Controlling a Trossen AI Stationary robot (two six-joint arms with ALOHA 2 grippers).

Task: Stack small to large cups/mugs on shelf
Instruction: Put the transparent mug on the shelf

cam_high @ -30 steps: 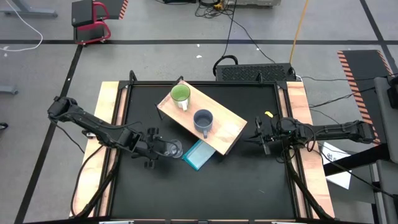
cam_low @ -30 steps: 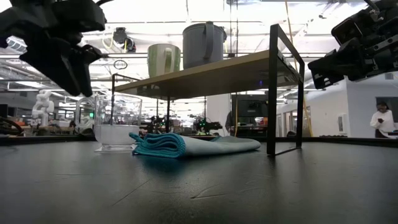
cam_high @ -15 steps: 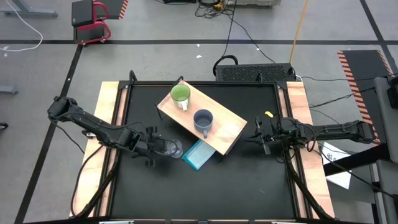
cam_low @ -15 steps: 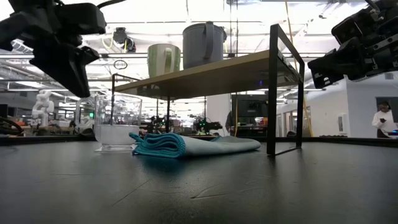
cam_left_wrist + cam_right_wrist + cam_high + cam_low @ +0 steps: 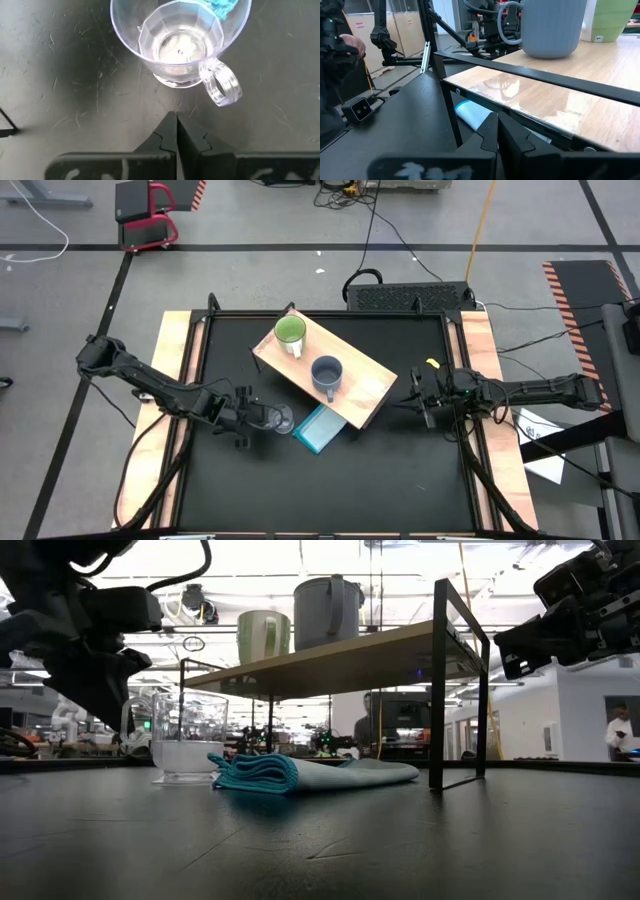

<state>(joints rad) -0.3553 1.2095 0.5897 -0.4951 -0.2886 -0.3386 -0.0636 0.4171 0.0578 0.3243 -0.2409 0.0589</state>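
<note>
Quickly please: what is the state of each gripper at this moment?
Left gripper: shut, holding nothing, just short of the small clear glass cup on the black table.
Right gripper: shut, empty, beside the light wooden shelf.

Green mug [image 5: 290, 333], grey-blue mug [image 5: 327, 373] on shelf [image 5: 370, 388]; glass cup [image 5: 279, 418] below.

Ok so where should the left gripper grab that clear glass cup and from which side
Probably by the rim wall, coming down from above. The glass cup stands upright and open-topped on the table, its handle pointing toward the shut left gripper. One finger inside and one outside, beside the handle, looks safest.
</note>
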